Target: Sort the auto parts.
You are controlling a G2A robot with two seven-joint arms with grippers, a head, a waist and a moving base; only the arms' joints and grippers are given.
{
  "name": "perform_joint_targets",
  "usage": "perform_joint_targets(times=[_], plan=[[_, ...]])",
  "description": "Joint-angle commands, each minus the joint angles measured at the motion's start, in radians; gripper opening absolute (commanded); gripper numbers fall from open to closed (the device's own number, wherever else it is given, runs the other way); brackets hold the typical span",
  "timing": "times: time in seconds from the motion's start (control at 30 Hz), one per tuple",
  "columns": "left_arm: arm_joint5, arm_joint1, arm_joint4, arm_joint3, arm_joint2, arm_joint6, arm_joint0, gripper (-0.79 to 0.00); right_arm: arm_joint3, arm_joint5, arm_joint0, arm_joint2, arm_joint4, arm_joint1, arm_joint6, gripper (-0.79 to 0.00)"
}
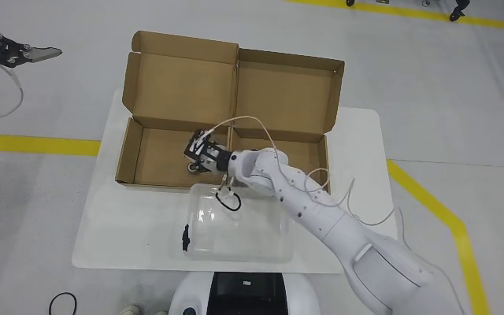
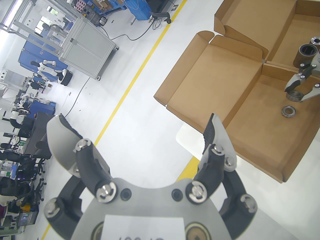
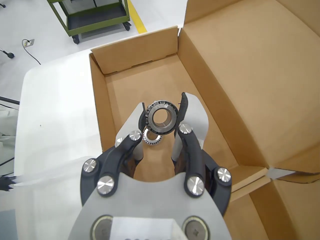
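- The right arm (image 1: 315, 201) is stretched from the robot's near right corner diagonally across the table (image 1: 98, 228). It passes over a clear tub (image 1: 260, 244) and ends inside the left box (image 1: 130, 157).
- The right gripper (image 3: 163, 107) points down into that box, with its jaws clamped on a bearing (image 3: 162, 119). One pad sits on each side of the outer ring, and the bore faces up at the wrist.
- The left gripper (image 2: 136, 126) hangs off to the side over the floor, well apart from the table. Its jaws are spread wide with nothing between them.
- In the left box, a second bearing (image 3: 152, 138) lies flat on the cardboard floor, just beside the held one. I can't tell if the two touch.
- In the neighbour box (image 1: 287, 87), a brown sleeve stands upright near the shared wall, with a smaller silver part beside it.
- The clear tub sits at the table's front edge, just in front of both boxes. A small black bit (image 1: 186, 236) sits at its left side, too small to make out.
- Both box lids stand open along the far side, and the walls are low.
- The right gripper is well apart from the left box's outer wall and nearer the wall it shares with the neighbour box.
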Motion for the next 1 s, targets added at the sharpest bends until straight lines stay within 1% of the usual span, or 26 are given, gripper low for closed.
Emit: perform_joint_targets(times=[0.0, 0.27, 0.4, 0.53, 0.6, 0.63, 0.7, 0.9, 0.97], plan=[[0.0, 0.0, 0.0, 0.0, 0.0, 0.0, 0.0, 0.0, 0.023, 0.02, 0.01, -0.005, 0.001, -0.011, 0.033, -0.785], [0.0, 0.0, 0.0, 0.0, 0.0, 0.0, 0.0, 0.0, 0.087, 0.08, 0.046, -0.033, -0.01, -0.056, 0.171, -0.785], [0.0, 0.0, 0.0, 0.0, 0.0, 0.0, 0.0, 0.0, 0.12, 0.093, 0.061, -0.044, -0.011, -0.077, 0.216, -0.785], [0.0, 0.0, 0.0, 0.0, 0.0, 0.0, 0.0, 0.0, 0.152, 0.094, 0.07, -0.048, -0.012, -0.095, 0.231, -0.782], [0.0, 0.0, 0.0, 0.0, 0.0, 0.0, 0.0, 0.0, 0.167, 0.096, 0.076, -0.05, -0.016, -0.103, 0.239, -0.708], [0.0, 0.0, 0.0, 0.0, 0.0, 0.0, 0.0, 0.0, 0.173, 0.095, 0.078, -0.05, -0.016, -0.106, 0.238, -0.656], [0.0, 0.0, 0.0, 0.0, 0.0, 0.0, 0.0, 0.0, 0.187, 0.102, 0.082, -0.05, -0.02, -0.113, 0.243, -0.594], [0.0, 0.0, 0.0, 0.0, 0.0, 0.0, 0.0, 0.0, 0.214, 0.102, 0.09, -0.046, -0.029, -0.13, 0.239, -0.548], [0.0, 0.0, 0.0, 0.0, 0.0, 0.0, 0.0, 0.0, 0.222, 0.1, 0.091, -0.041, -0.027, -0.134, 0.227, -0.508]])
